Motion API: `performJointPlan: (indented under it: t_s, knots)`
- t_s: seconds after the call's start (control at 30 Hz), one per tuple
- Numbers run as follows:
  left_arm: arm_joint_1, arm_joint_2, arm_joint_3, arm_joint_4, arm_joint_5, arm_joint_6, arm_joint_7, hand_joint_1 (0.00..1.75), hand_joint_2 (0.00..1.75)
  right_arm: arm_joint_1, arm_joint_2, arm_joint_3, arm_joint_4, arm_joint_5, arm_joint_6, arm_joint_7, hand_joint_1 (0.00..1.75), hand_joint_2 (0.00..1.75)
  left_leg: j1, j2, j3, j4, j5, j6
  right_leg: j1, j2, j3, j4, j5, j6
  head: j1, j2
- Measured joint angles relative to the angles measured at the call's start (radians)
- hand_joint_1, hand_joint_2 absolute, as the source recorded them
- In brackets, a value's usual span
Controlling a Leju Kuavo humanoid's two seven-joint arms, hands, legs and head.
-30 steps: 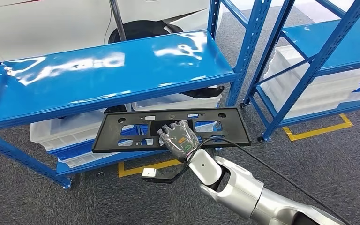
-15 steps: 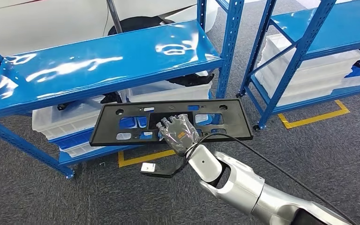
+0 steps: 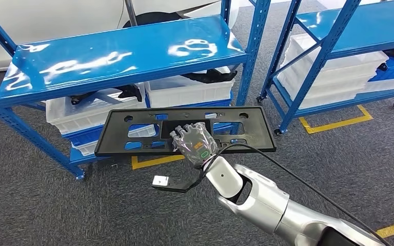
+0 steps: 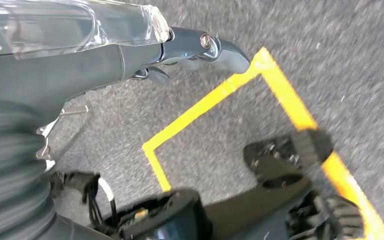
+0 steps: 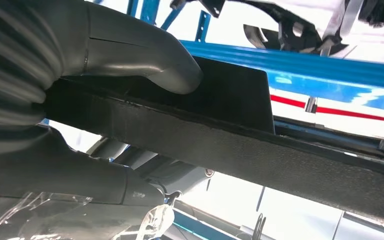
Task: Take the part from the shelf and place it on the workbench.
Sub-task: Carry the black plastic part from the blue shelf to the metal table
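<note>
The part (image 3: 254, 136) is a long flat black plastic plate with several cut-outs. My right hand (image 3: 195, 143) grips it at the middle of its near edge and holds it level in the air, in front of the blue shelf (image 3: 123, 51) and clear of it. In the right wrist view the thick grey thumb (image 5: 130, 50) presses on top of the plate (image 5: 230, 135) and the fingers lie under it. My left hand (image 4: 195, 45) hangs over the grey carpet with nothing in it.
A second blue shelf (image 3: 359, 25) stands to the right. White bins (image 3: 184, 95) sit on the lower levels of both racks. Yellow tape (image 3: 336, 124) marks the grey carpet. A black cable runs along my right arm.
The whole picture has shifted: the shelf now sits higher and farther off, so the camera has backed away. My right hand keeps the same hold on the plate.
</note>
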Motion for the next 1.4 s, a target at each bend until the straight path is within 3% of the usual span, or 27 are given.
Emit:
performJointPlan:
  t_s: [0.03,0.1,0.13,0.17,0.2,0.23,0.3,0.33,0.37,0.43,0.5,0.53,0.57,0.63,0.7,0.77,0.83,0.9,0.97,1.0,1.03,1.1,1.17,1.23,1.27,1.33,1.4]
  knots:
    - [0.000,0.000,0.000,0.000,0.000,0.000,0.000,0.00,1.75,0.000,0.000,0.000,0.000,-0.002,0.000,0.000,1.75,1.75,0.001,0.000,-0.014,0.002,0.009,-0.003,-0.001,0.000,0.016,0.009,0.027,0.003,0.000,0.000]
    - [0.001,0.000,0.000,0.000,0.000,0.000,-0.001,0.00,1.75,0.001,-0.001,0.000,0.000,-0.005,0.000,-0.001,1.75,1.75,0.004,-0.001,-0.042,0.012,0.024,-0.012,-0.005,0.002,0.098,-0.074,0.082,0.007,0.001,0.000]
    - [0.001,0.000,0.000,0.000,0.000,0.000,-0.001,0.00,1.75,0.000,-0.001,0.000,0.000,-0.007,0.000,-0.002,1.75,1.75,0.004,-0.003,-0.055,0.021,0.028,-0.017,-0.008,0.008,0.157,-0.152,0.085,0.007,0.002,0.000]
    - [0.000,0.000,0.000,0.000,0.000,0.000,-0.001,0.00,1.75,0.000,0.000,0.000,-0.001,-0.007,0.000,-0.002,1.75,1.75,0.003,-0.005,-0.067,0.032,0.033,-0.023,-0.009,0.015,0.209,-0.227,0.069,0.005,0.002,0.000]
    - [-0.001,0.000,0.000,0.000,0.000,0.000,0.000,0.00,1.75,0.000,0.000,-0.001,-0.002,-0.008,0.000,-0.003,1.75,1.75,0.001,-0.008,-0.078,0.040,0.040,-0.029,-0.010,0.021,0.243,-0.282,0.049,0.000,0.001,0.000]
    - [-0.001,0.000,0.000,0.000,0.000,0.000,0.000,0.00,1.75,0.001,0.001,-0.002,-0.003,-0.008,0.001,-0.004,1.75,1.75,0.000,-0.011,-0.087,0.046,0.046,-0.034,-0.008,0.024,0.256,-0.311,0.036,-0.008,0.001,0.000]
    - [0.003,0.001,0.000,0.000,0.000,0.000,0.000,0.00,1.75,0.003,0.001,-0.002,-0.003,-0.010,0.002,-0.004,1.75,1.75,0.004,-0.015,-0.101,0.054,0.051,-0.044,-0.009,0.014,0.246,-0.314,0.038,-0.027,-0.001,0.000]
    - [0.007,0.001,0.000,0.000,0.001,0.001,0.000,0.00,1.75,0.004,0.001,-0.002,-0.003,-0.011,0.002,-0.005,1.75,1.75,0.007,-0.016,-0.111,0.075,0.032,-0.050,-0.010,0.007,0.241,-0.314,0.044,-0.036,-0.001,0.000]
    - [0.010,0.000,0.001,0.000,0.001,0.001,0.000,0.00,1.75,0.004,0.001,-0.002,-0.003,-0.012,0.003,-0.005,1.75,1.75,0.010,-0.016,-0.127,0.115,0.000,-0.056,-0.011,0.000,0.235,-0.315,0.051,-0.044,-0.002,0.000]
    - [0.010,0.000,0.001,0.000,0.002,0.001,0.000,0.00,1.75,0.005,0.001,-0.003,-0.003,-0.013,0.003,-0.005,1.75,1.75,0.014,-0.015,-0.175,0.250,-0.082,-0.068,-0.009,-0.014,0.225,-0.314,0.060,-0.053,-0.004,0.000]
    - [0.007,0.000,0.002,0.000,0.001,0.001,0.000,0.00,1.75,0.007,0.001,-0.003,-0.003,-0.014,0.003,-0.005,1.75,1.75,0.016,-0.015,-0.200,0.350,-0.117,-0.073,-0.007,-0.030,0.216,-0.313,0.066,-0.054,-0.004,0.000]
    - [0.007,0.000,0.002,0.000,0.001,0.001,0.000,0.00,1.75,0.007,0.001,-0.003,-0.003,-0.015,0.003,-0.006,1.75,1.75,0.016,-0.014,-0.187,0.349,-0.108,-0.073,-0.006,-0.037,0.214,-0.313,0.068,-0.053,-0.004,0.000]
    - [0.008,0.000,0.002,0.000,0.001,0.001,0.002,0.00,1.75,0.008,0.001,-0.003,-0.003,-0.017,0.003,-0.006,1.75,1.75,0.016,-0.012,-0.155,0.304,-0.084,-0.070,-0.005,-0.044,0.213,-0.313,0.069,-0.053,-0.004,0.000]
    - [0.011,0.000,0.002,0.000,-0.001,0.001,0.005,0.00,1.75,0.007,0.002,-0.003,-0.004,-0.018,0.003,-0.007,1.75,1.75,0.009,0.012,-0.064,0.157,-0.034,-0.057,-0.003,-0.056,0.213,-0.313,0.070,-0.052,-0.004,0.000]
    - [0.011,0.001,0.002,0.000,-0.002,0.001,0.008,0.00,1.75,0.007,0.003,-0.004,-0.004,-0.019,0.003,-0.008,1.75,1.75,-0.004,0.038,-0.014,0.059,-0.017,-0.041,0.000,-0.069,0.209,-0.314,0.072,-0.045,-0.004,0.000]
    - [0.012,0.002,0.002,0.000,-0.003,0.001,0.011,0.00,1.75,0.007,0.006,-0.004,-0.004,-0.021,0.004,-0.010,1.75,1.75,-0.012,0.036,-0.014,0.038,-0.019,-0.031,0.001,-0.084,0.205,-0.316,0.076,-0.034,-0.004,0.000]
    - [0.015,0.002,0.002,0.000,-0.003,0.001,0.013,0.00,1.75,0.007,0.008,-0.004,-0.005,-0.024,0.004,-0.012,1.75,1.75,-0.006,0.020,-0.014,0.028,-0.012,-0.022,0.000,-0.074,0.199,-0.300,0.059,-0.025,-0.004,0.000]
    - [0.016,0.002,0.002,0.000,-0.003,0.001,0.013,0.00,1.75,0.007,0.009,-0.005,-0.005,-0.027,0.004,-0.012,1.75,1.75,0.002,0.004,-0.013,0.019,-0.005,-0.013,-0.001,-0.035,0.158,-0.210,0.004,-0.021,-0.003,0.000]
    - [0.015,0.002,0.002,0.000,-0.003,0.001,0.013,0.00,1.75,0.013,0.008,-0.005,-0.005,-0.027,0.006,-0.012,1.75,1.75,0.001,-0.014,-0.014,0.019,-0.002,-0.009,-0.001,-0.011,0.090,-0.067,-0.055,-0.019,-0.003,0.000]
    - [0.016,0.002,0.002,0.000,-0.003,0.001,0.013,0.00,1.75,0.016,0.007,-0.004,-0.005,-0.027,0.007,-0.012,1.75,1.75,0.002,-0.024,-0.015,0.019,-0.002,-0.009,-0.001,-0.008,0.066,-0.019,-0.065,-0.019,-0.002,0.000]
    - [0.017,0.002,0.002,0.000,-0.003,0.001,0.013,0.00,1.75,0.018,0.007,-0.004,-0.005,-0.027,0.007,-0.012,1.75,1.75,0.002,-0.035,-0.015,0.021,-0.001,-0.009,-0.001,-0.007,0.057,-0.007,-0.054,-0.018,-0.002,0.000]
    - [0.019,0.002,0.002,0.000,-0.003,0.001,0.012,0.00,1.75,0.018,0.007,-0.004,-0.005,-0.027,0.008,-0.012,1.75,1.75,0.006,-0.059,-0.015,0.028,-0.003,-0.012,-0.005,0.003,0.097,-0.106,0.019,-0.015,-0.002,0.000]
    - [0.016,0.002,0.002,0.000,-0.002,0.002,0.011,0.00,1.75,0.015,0.007,-0.005,-0.005,-0.027,0.008,-0.012,1.75,1.75,0.007,-0.082,-0.025,0.045,-0.007,-0.021,-0.013,0.041,0.153,-0.235,0.076,-0.013,-0.002,0.000]
    - [0.015,0.002,0.002,0.000,0.000,0.003,0.011,0.00,1.75,0.014,0.007,-0.005,-0.005,-0.028,0.009,-0.013,1.75,1.75,0.008,-0.101,-0.042,0.057,-0.007,-0.033,-0.014,0.062,0.166,-0.277,0.083,-0.016,-0.003,0.000]
    - [0.016,0.002,0.002,0.000,0.000,0.003,0.010,0.00,1.75,0.014,0.007,-0.005,-0.005,-0.028,0.009,-0.013,1.75,1.75,0.010,-0.110,-0.050,0.059,-0.003,-0.039,-0.013,0.054,0.162,-0.278,0.085,-0.022,-0.003,0.000]
    - [0.019,0.002,0.002,0.000,0.001,0.003,0.010,0.00,1.75,0.012,0.008,-0.005,-0.005,-0.028,0.010,-0.012,1.75,1.75,0.012,-0.096,-0.063,0.070,-0.009,-0.051,-0.013,0.034,0.158,-0.279,0.090,-0.034,-0.004,0.000]
    - [0.018,0.001,0.002,0.000,0.001,0.003,0.010,0.00,1.75,0.009,0.011,-0.005,-0.005,-0.029,0.011,-0.012,1.75,1.75,0.013,-0.051,-0.102,0.153,-0.055,-0.064,-0.016,0.014,0.156,-0.281,0.094,-0.042,-0.007,0.000]
